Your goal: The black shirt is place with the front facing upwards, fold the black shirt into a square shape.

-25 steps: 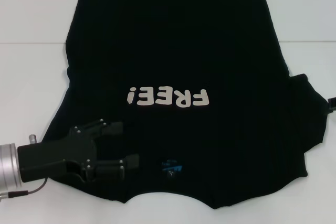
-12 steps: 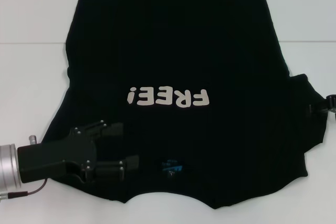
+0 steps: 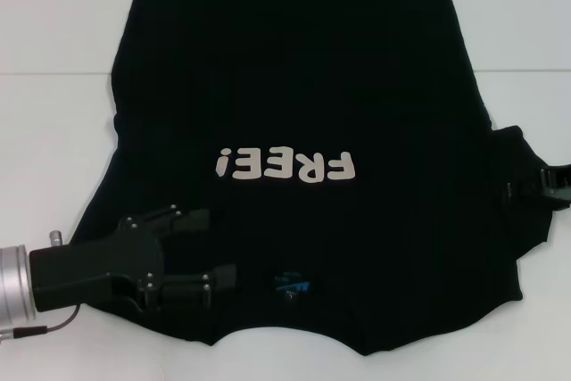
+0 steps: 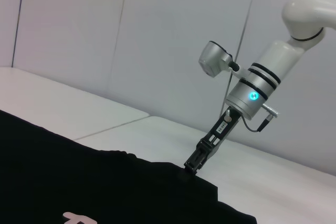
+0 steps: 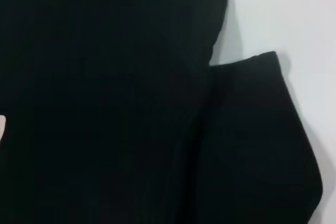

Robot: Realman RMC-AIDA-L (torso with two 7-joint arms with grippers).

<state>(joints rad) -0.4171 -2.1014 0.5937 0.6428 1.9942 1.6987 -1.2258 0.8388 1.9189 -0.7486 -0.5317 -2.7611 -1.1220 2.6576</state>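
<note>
The white worktop carries the black shirt, spread flat across its middle with the front up. The cream "FREE!" lettering lies near the shirt's centre, and the small blue neck label sits below that lettering, toward the robot. The left gripper rests over the shirt's near left corner, jaws spread apart. The right gripper meets the shirt's right sleeve edge; whether its jaws are spread or closed cannot be told

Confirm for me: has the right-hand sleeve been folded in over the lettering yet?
No, the black shirt lies flat with its FREE! lettering fully uncovered, and the right sleeve sticks out sideways.
</note>
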